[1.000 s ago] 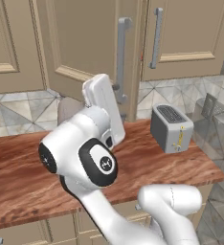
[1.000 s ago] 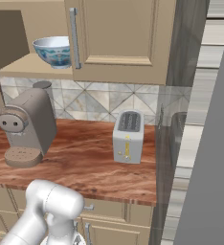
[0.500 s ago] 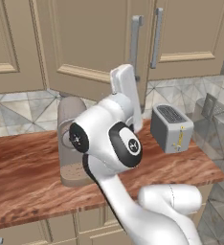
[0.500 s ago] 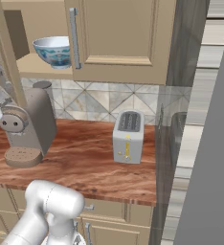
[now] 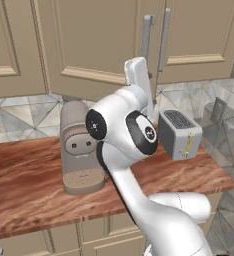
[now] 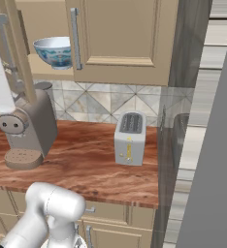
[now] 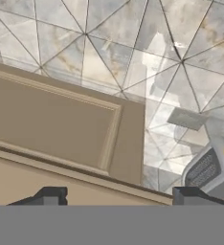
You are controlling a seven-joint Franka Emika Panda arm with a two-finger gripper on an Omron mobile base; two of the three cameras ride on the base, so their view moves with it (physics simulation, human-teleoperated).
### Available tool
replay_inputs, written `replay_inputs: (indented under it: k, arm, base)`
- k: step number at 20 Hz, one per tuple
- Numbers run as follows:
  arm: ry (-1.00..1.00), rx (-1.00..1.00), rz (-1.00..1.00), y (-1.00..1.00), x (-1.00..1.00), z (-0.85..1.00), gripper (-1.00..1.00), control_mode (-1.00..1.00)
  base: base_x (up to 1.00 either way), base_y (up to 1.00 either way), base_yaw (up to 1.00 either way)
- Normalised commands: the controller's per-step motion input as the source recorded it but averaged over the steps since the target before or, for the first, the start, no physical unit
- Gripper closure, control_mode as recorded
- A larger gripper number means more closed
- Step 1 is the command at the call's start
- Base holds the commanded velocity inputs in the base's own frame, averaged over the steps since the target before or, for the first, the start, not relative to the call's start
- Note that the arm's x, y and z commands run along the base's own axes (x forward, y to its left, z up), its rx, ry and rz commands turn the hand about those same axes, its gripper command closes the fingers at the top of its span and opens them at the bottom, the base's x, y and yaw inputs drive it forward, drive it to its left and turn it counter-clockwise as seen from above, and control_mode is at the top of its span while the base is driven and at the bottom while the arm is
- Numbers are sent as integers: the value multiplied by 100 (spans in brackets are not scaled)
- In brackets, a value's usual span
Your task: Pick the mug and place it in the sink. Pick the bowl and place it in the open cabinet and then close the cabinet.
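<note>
Bowl (image 6: pixel 54 51) was already on the shelf inside the cabinet (image 6: pixel 125 43), visible in the right base view past the open door's edge (image 6: pixel 11 48). So the placing looked done; the mug and sink weren't in the frames, so no call on that step. What was left, by my read: shutting the door.

Left base view: the arm was raised in front of the open cabinet door (image 5: pixel 89 45), its white hand link up beside the silver bar handles (image 5: pixel 147 37). Coffee machine (image 5: pixel 80 150) and toaster (image 5: pixel 179 134) sat on the wood counter (image 5: pixel 24 175). Against a second ago the arm had swung right and up, uncovering the coffee machine.

Right base view: bowl upright on the shelf, nothing touching it. White hand link sat at the far left edge above the coffee machine; a second ago it wasn't there. Bowl, toaster and counter unchanged.

Hand view: fingertips (image 7: pixel 49 196) stood wide apart with nothing between them, gripper (image 7: pixel 116 197) facing the raised-panel door face with tile backsplash (image 7: pixel 171 57) and toaster beyond. Empty grip, lined up on the door for a push.
</note>
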Motion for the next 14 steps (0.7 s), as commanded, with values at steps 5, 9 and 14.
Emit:
replay_inputs:
  k: [5,9,14]
  arm:
    - [7,6,11,3,67,0,-100,-100]
    - [2,9,15,0,83,0,-100,-100]
    - [-2,3,14,15,61,-11,-100,-100]
  base:
    - [0,0,0]
    - [0,0,0]
    - [0,0,0]
